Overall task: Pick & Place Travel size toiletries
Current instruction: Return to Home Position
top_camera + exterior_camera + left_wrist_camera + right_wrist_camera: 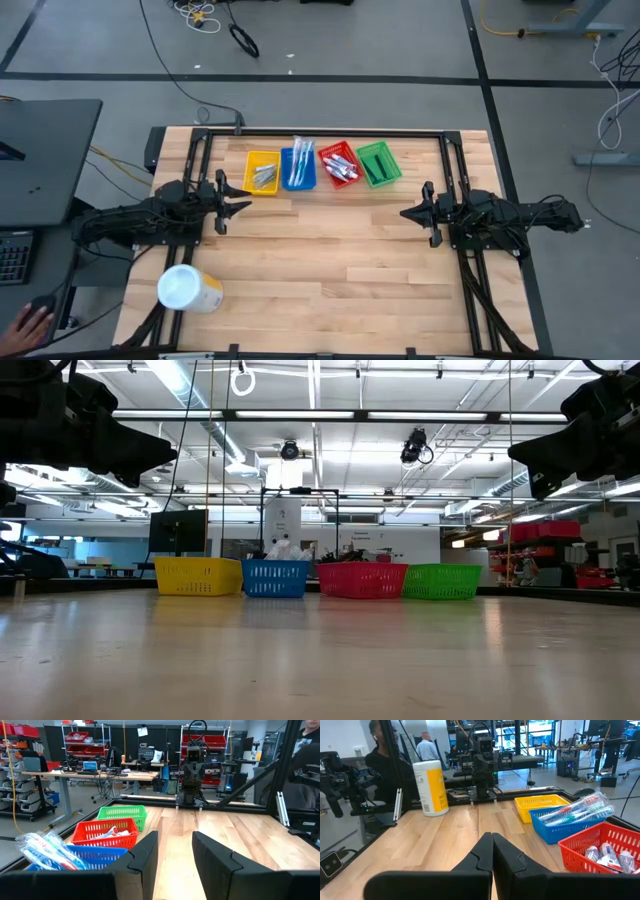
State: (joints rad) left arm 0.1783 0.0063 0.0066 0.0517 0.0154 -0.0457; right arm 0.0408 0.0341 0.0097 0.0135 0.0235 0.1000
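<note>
Lying in the blue basket [284, 170], toothbrushes [298, 160] run front-to-back; left fingers [145, 855] parted; right fingers [481, 854] together.

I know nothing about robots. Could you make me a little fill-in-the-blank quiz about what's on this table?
Between the yellow basket and the red basket stands the ____ one.
The small white tubes lie in the ____ basket.
The left gripper has its fingers ____; the right gripper has them shut.
The white-and-yellow container stands nearer the ____ arm.
Missing: blue; red; open; left.
</note>
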